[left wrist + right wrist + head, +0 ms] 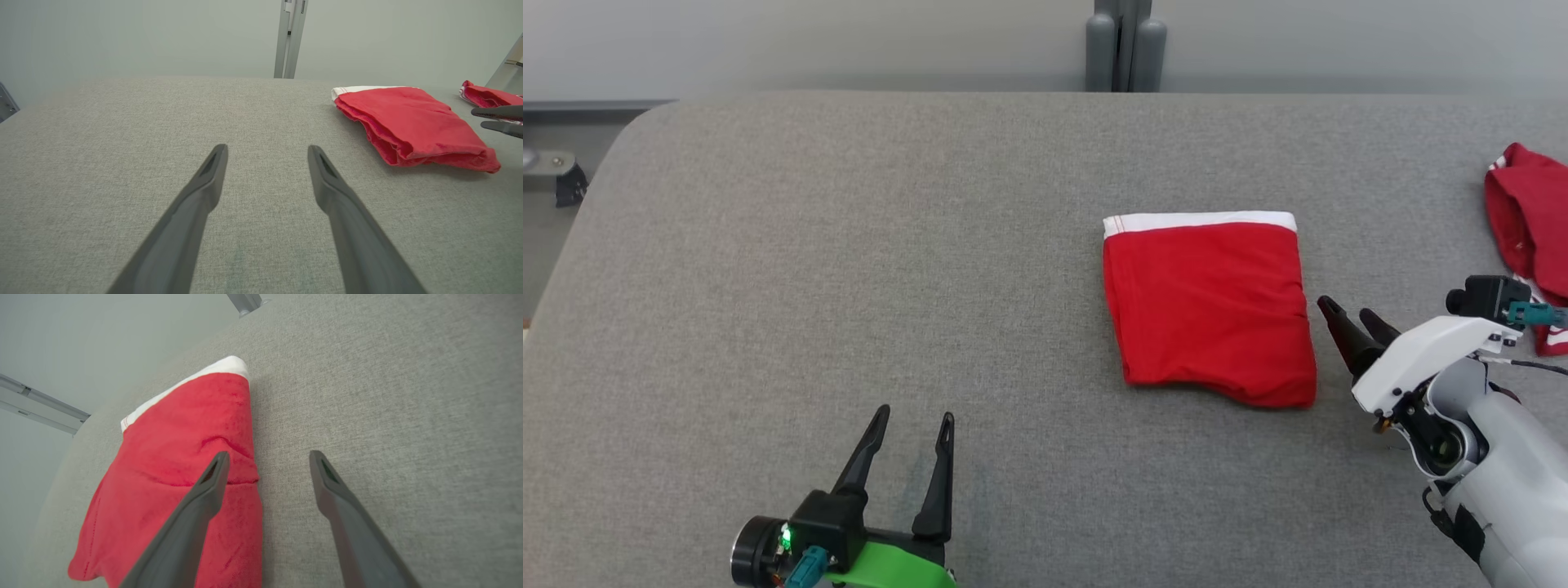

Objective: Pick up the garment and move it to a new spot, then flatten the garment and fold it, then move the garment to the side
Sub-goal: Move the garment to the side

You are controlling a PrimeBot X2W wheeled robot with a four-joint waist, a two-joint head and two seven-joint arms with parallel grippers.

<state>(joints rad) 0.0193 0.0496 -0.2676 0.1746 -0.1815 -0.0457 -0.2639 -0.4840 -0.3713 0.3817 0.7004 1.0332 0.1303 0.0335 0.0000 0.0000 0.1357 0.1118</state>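
Both claws gape empty: the garment point(1209, 310), a folded red square with a white band, lies just beside the right claw point(1347, 309), well apart from the left claw point(915, 415).

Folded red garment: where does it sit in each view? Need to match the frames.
Head view: folded garment right of centre.
Left wrist view: folded garment upper right.
Right wrist view: folded garment left half, partly behind one finger.
Shared landmark: open right gripper at its edge, in all three.
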